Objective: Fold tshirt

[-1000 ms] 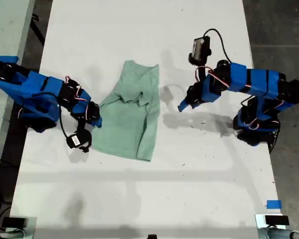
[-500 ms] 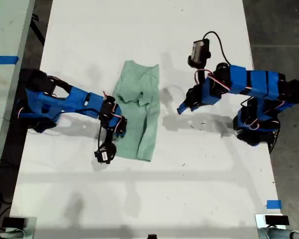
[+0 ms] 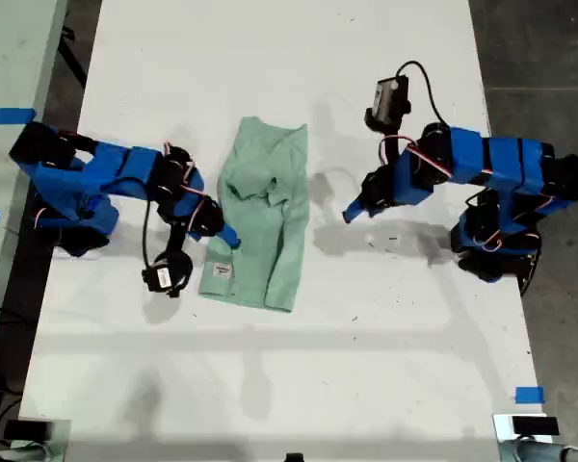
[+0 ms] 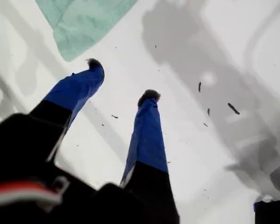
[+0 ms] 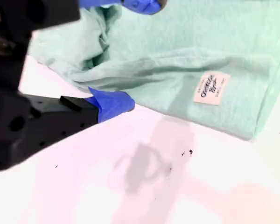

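Note:
The pale mint-green tshirt [image 3: 263, 217] lies folded into a narrow strip in the middle of the white table [image 3: 270, 385], its small white tag [image 3: 220, 270] facing up at the near corner. In the second wrist view the tshirt [image 5: 177, 51] and tag [image 5: 211, 87] take up the upper part of the frame. My second gripper [image 3: 226, 236], on the arm at the exterior view's left, is open at the shirt's edge [image 5: 130, 53], jaws wide apart. My first gripper [image 3: 350, 210], on the arm at the exterior view's right, is open over bare table [image 4: 122, 79], a little off a tshirt corner [image 4: 79, 23].
A strip of blue tape [image 3: 529, 395] marks the table near the exterior view's lower right. Another pale table with blue tape [image 3: 5, 115] stands at the exterior view's left. Dark floor [image 3: 539, 58] borders the table on the exterior view's right.
The arm at the exterior view's left swept in over the shirt, folding that side over, then drew back to the edge. The tag now shows. The other arm barely moved.

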Robot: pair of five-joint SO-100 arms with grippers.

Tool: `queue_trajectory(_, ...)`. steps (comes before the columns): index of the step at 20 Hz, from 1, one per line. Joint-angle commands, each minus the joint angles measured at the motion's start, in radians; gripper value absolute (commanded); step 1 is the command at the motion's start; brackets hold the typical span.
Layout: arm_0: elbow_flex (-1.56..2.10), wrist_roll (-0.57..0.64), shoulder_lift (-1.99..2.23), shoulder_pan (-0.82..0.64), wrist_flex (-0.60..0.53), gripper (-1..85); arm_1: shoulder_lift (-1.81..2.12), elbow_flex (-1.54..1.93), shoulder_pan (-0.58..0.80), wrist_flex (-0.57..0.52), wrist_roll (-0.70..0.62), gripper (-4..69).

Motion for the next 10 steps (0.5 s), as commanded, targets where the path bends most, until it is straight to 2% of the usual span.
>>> queue_trajectory(1, 0.247, -0.077, 0.416, -0.012, -0.104, 27.1, 0.017, -0.092, -0.044, -0.021, 0.021, 19.8)
queue_trajectory(5, 0.437, -0.178, 0.569, 0.032, -0.161, 23.3, -0.186, -0.267, -0.127, -0.005, 0.081, 24.1)
queue_trajectory(10, 0.436, -0.132, 0.428, 0.044, -0.275, 25.9, -0.491, -0.561, -0.193, 0.046, 0.153, 27.1)
